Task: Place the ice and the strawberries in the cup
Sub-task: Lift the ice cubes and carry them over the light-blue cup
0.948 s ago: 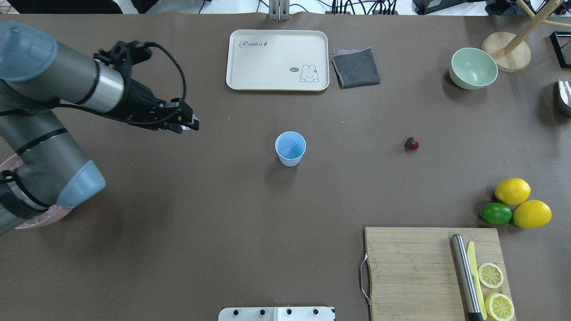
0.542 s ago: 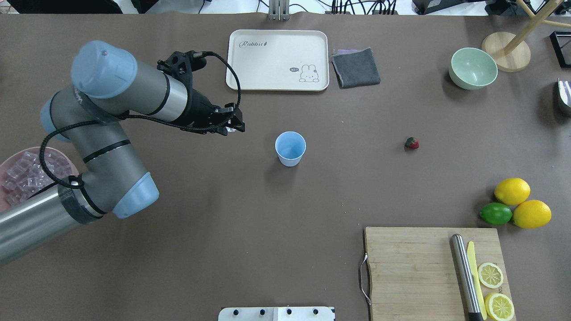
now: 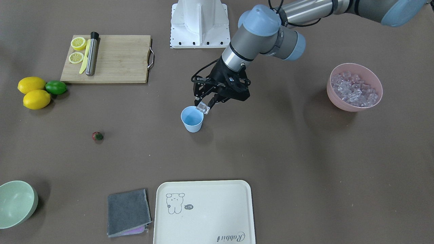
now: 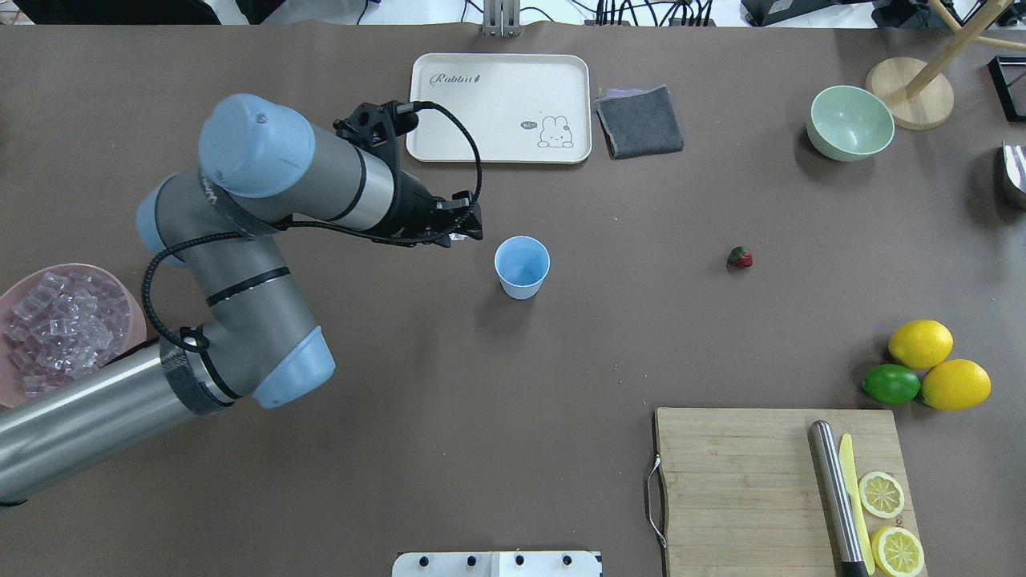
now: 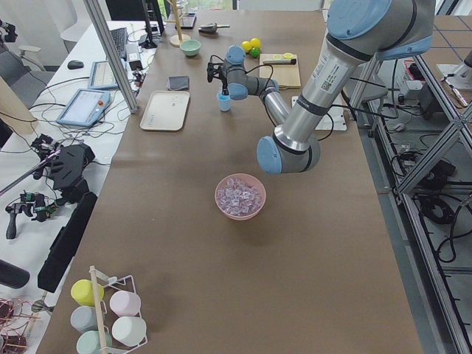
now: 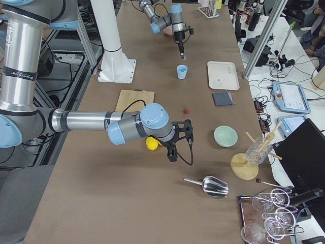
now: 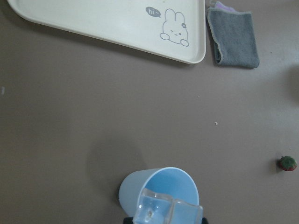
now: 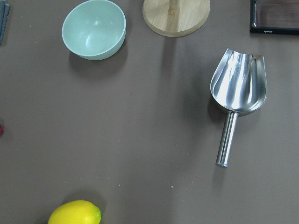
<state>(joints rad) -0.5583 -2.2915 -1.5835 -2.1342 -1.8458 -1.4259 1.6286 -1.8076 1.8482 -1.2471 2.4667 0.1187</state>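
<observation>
Now, nearest the robot on the right lies the wooden cutting board [image 4: 745, 481], carrying a steel muddler [image 4: 834, 497], a yellow knife [image 4: 851, 481] and two lemon halves [image 4: 881, 494]. Just beyond it sit two lemons [image 4: 920, 343] touching a lime [image 4: 890, 384]. The right gripper [image 6: 171, 155] hangs above the table near these lemons; its jaws are wide open. On the near left, the pink bowl [image 3: 352, 108] is heaped with ice [image 3: 354, 88]. Mid-table stands the cup [image 4: 522, 267], upright. The left gripper [image 3: 204, 102] hangs above the cup's left rim, its fingers clamped on two clear ice cubes [image 3: 203, 107], which are in the air over the rim's edge and apart from the cup. Well to the right of the cup, the strawberry [image 4: 740, 257] lies alone on the table. Farther back are the cream tray [image 4: 498, 108], a grey cloth [image 4: 640, 121] just right of it, and at the far right the pale-green bowl [image 4: 850, 123]
</observation>
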